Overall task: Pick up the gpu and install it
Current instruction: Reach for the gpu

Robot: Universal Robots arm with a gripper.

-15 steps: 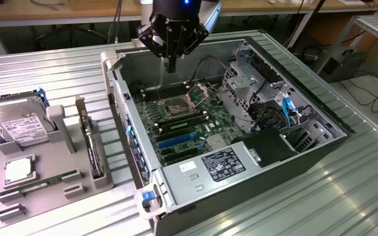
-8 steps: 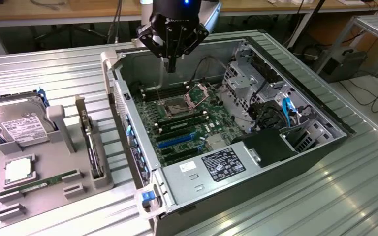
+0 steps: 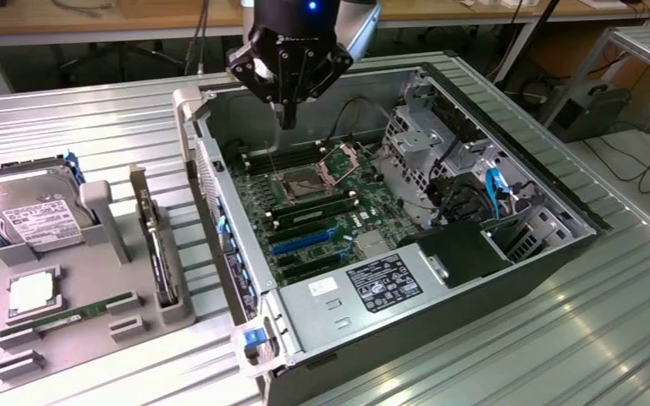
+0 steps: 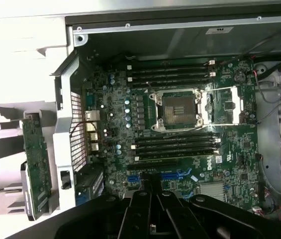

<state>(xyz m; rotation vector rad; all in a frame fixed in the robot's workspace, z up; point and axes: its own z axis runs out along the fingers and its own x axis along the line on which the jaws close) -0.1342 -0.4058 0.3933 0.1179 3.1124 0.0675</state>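
Black gripper [image 3: 288,118] at top centre of the exterior frame, over the open grey metal computer case [image 3: 221,203]. Fingers pinched together, nothing held. Thin black gpu card [image 3: 162,254] stands edge-on in the grey plastic holder tray [image 3: 105,216], left-centre, well apart from it.

— What kind of place is this?
— A lab or workshop: slatted metal table [image 3: 625,338], wooden workbenches [image 3: 31,17] at twelve o'clock, loose cables [image 3: 647,173] at three o'clock, opened PC tower [image 3: 438,313] at centre.
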